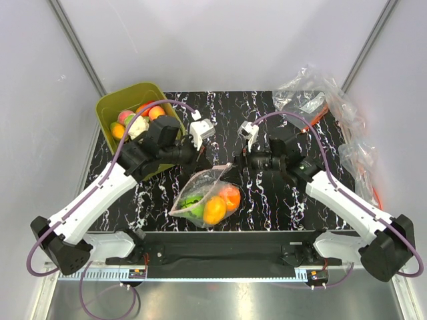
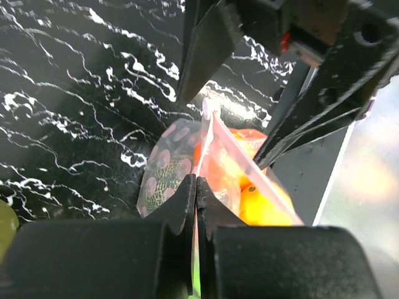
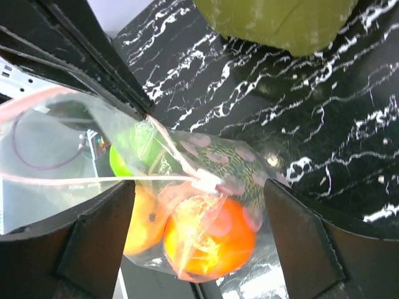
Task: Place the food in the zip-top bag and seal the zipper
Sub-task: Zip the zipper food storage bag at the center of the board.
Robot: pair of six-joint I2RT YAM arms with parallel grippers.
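The clear dotted zip-top bag [image 1: 203, 195] lies at the table's front centre with two oranges [image 1: 215, 209] and a green lime [image 1: 195, 203] inside. My left gripper [image 1: 204, 160] is shut on the bag's upper edge; the left wrist view shows its jaws [image 2: 197, 182] clamped on the pink zipper strip [image 2: 232, 148]. My right gripper [image 1: 241, 159] is open just right of the bag's top. In the right wrist view its fingers [image 3: 198, 187] straddle the bag, with the white zipper slider [image 3: 209, 182] between them above an orange [image 3: 212, 240].
An olive-green tub [image 1: 110, 107] at the back left holds several more toy fruits and a white cauliflower [image 1: 138, 125]. Plainer clear bags with orange-red strips [image 1: 313, 100] are heaped at the back right. The arms' base rail [image 1: 220, 247] runs along the near edge.
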